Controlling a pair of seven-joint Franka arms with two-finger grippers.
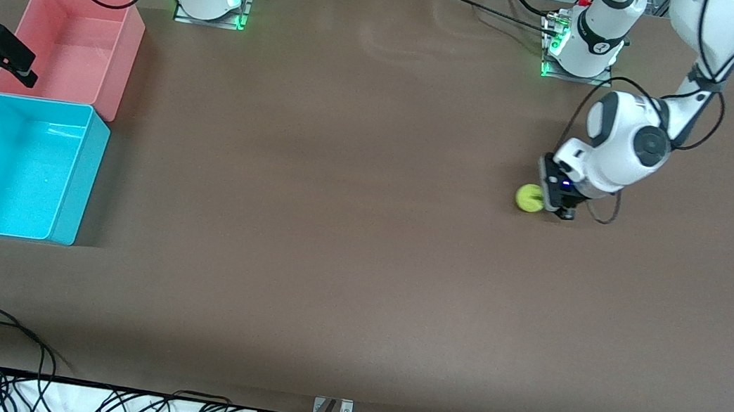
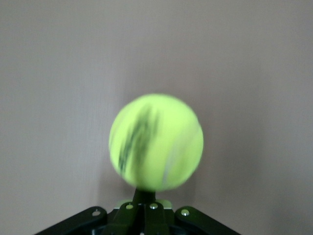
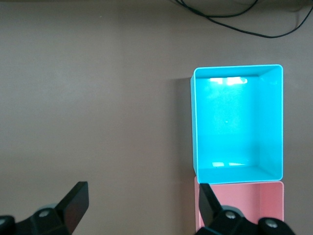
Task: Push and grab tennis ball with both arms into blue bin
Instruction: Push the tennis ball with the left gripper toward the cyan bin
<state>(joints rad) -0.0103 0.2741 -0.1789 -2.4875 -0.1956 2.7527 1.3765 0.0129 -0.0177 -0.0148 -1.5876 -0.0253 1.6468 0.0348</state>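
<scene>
Your left gripper [image 1: 555, 201], fingers closed on nothing, touches the ball [image 1: 530, 198] on the table [image 1: 335, 230]. Your right gripper [image 3: 142, 203] waits wide open and empty over the pink bin [image 1: 119, 53], beside the blue bin [image 1: 79, 175].

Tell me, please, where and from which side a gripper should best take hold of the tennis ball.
Grip the tennis ball across its widest middle, coming straight down from above. It is round and lies on the open table, so any finger direction fits. The shut left gripper beside it would first need to open.

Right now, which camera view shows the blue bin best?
The right wrist view: it looks straight down into the blue bin. The front view shows it whole but from an angle. The left wrist view does not show it.
</scene>
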